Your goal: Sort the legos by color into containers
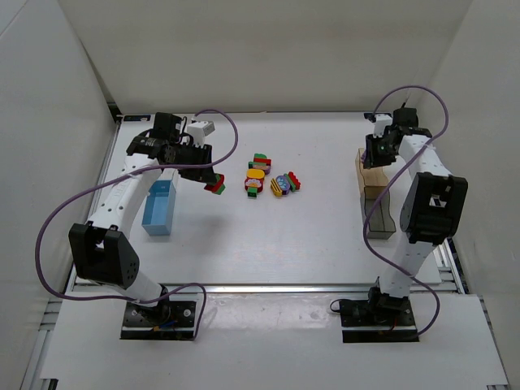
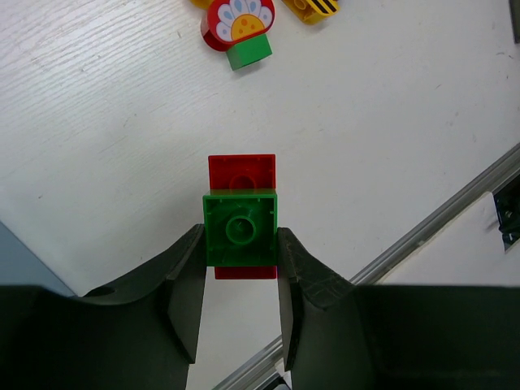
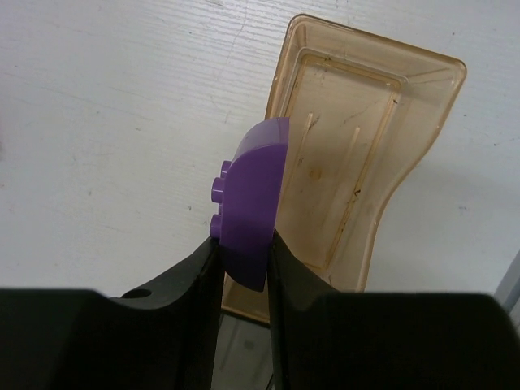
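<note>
My left gripper [image 2: 240, 262] is shut on a green lego [image 2: 240, 230] stuck to a red lego [image 2: 241, 171], held above the table to the right of the light blue container [image 1: 160, 207]; in the top view this gripper [image 1: 213, 184] hangs left of the loose legos [image 1: 272, 180]. My right gripper [image 3: 245, 258] is shut on a purple rounded lego [image 3: 253, 195], just beside the near left rim of the tan container [image 3: 357, 122]. From above, that gripper [image 1: 375, 154] sits at the tan container [image 1: 370, 175], with the dark smoky container [image 1: 380, 218] right in front of it.
A red round lego with a flower print on a green brick [image 2: 238, 28] and a yellow piece [image 2: 313, 8] lie ahead of the left gripper. A small white block [image 1: 202, 127] sits on the left arm's wrist. A metal rail [image 2: 455, 211] marks the table edge.
</note>
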